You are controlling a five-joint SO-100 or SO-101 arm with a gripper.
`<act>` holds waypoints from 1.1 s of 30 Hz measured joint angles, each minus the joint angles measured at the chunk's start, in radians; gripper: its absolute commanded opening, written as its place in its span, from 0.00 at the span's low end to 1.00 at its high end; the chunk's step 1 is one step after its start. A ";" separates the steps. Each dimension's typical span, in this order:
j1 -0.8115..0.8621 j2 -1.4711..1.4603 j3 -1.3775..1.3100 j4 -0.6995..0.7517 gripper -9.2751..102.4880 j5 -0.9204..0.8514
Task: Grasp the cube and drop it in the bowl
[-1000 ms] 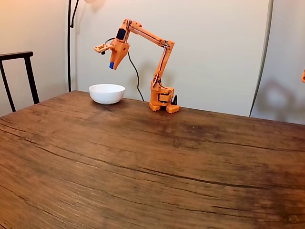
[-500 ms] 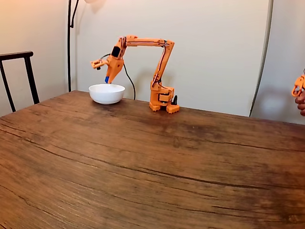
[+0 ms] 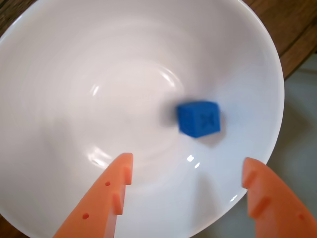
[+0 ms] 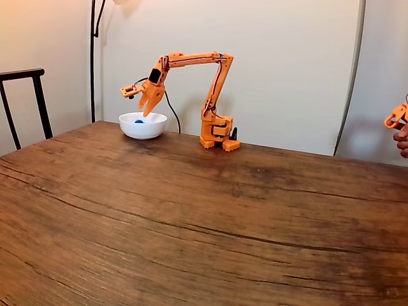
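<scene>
Released, cube (image 3: 198,118) now lies tilted inside bowl (image 3: 59,59).

The jaws, clamped on the cube (image 3: 199,118) earlier, now stand apart just above the bowl (image 4: 143,125); the cube lies inside it.

Fixed view: orange arm reaching over white bowl at far end of wooden table.

Orange two-finger gripper (image 4: 147,112) points down, hanging just above the plain white round bowl (image 4: 143,125), at about 12 o'clock of its rim; fingers apart. Tiny blue cube (image 4: 138,120) visible inside the bowl, apart from the gripper. Orange arm base (image 4: 218,133) stands at 3 o'clock from the bowl, near it, against the pale wall. Brown grained wooden table (image 4: 204,217) bears both. Dark chair back (image 4: 24,102) at 9 o'clock of frame. A person's hand (image 4: 403,137) holding an orange part at 3 o'clock frame edge.
</scene>
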 measured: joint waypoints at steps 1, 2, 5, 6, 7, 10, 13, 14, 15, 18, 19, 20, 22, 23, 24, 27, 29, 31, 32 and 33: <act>-0.002 0.000 0.000 0.000 0.39 0.000; -0.008 0.000 0.000 0.002 0.40 0.000; -0.031 0.002 0.000 0.026 0.40 0.000; -0.041 0.002 -0.005 0.040 0.39 0.000; -0.055 0.002 -0.017 0.060 0.39 0.000; -0.109 0.002 -0.086 0.120 0.38 0.000; -0.169 0.002 -0.181 0.209 0.28 -0.012; -0.190 0.002 -0.216 0.242 0.24 -0.025; -0.213 0.002 -0.249 0.273 0.21 -0.035; -0.287 0.002 -0.331 0.351 0.17 -0.063; -0.313 0.002 -0.357 0.380 0.17 -0.074; -0.342 0.002 -0.383 0.405 0.16 -0.087; -0.400 0.002 -0.433 0.456 0.16 -0.106; -0.430 0.002 -0.456 0.480 0.16 -0.123; -0.459 0.002 -0.480 0.503 0.16 -0.130; -0.546 0.002 -0.558 0.575 0.16 -0.163; -0.604 0.002 -0.611 0.626 0.16 -0.186; -0.666 0.002 -0.666 0.676 0.14 -0.202; -0.699 0.002 -0.693 0.699 0.13 -0.213; -0.730 0.002 -0.721 0.712 0.10 -0.218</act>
